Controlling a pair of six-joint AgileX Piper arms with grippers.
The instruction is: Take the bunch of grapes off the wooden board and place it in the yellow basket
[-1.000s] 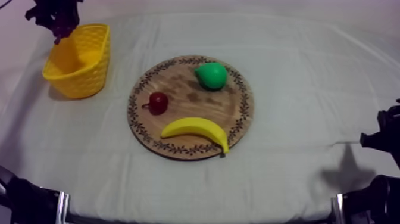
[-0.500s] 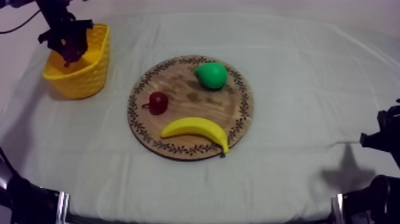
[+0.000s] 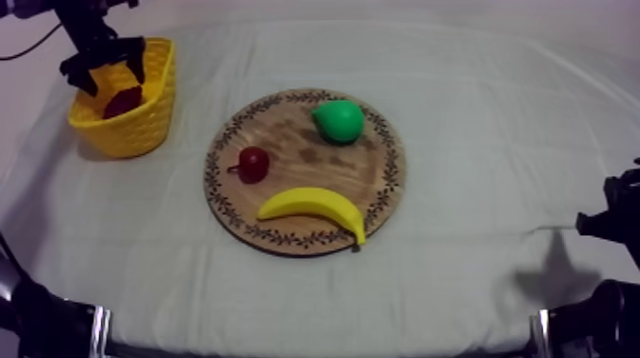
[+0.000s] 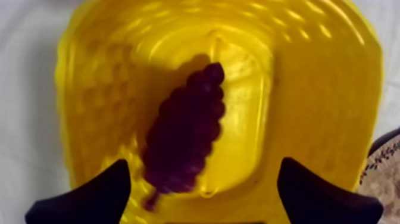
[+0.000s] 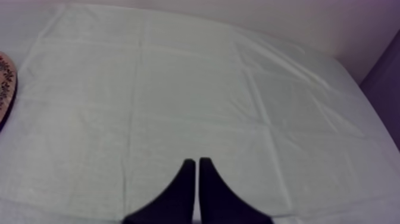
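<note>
A dark purple bunch of grapes (image 3: 122,101) lies inside the yellow basket (image 3: 152,119) at the table's far left. In the left wrist view the grapes (image 4: 186,131) rest on the bottom of the basket (image 4: 321,107), free of the fingers. My left gripper (image 3: 105,69) hangs just above the basket, open, its fingers (image 4: 89,196) spread wide on either side. The round wooden board (image 3: 305,171) lies mid-table. My right gripper (image 5: 197,173) is shut on nothing over bare cloth at the right, far from the board.
On the board lie a green pear (image 3: 338,121), a small red fruit (image 3: 252,164) and a yellow banana (image 3: 314,207). Grey-white cloth surrounds the board on all sides. My right arm (image 3: 614,214) rests low at the table's right edge.
My left gripper came down over the basket with the grapes, then opened. The grapes now lie loose in the basket. The right arm has stayed still.
</note>
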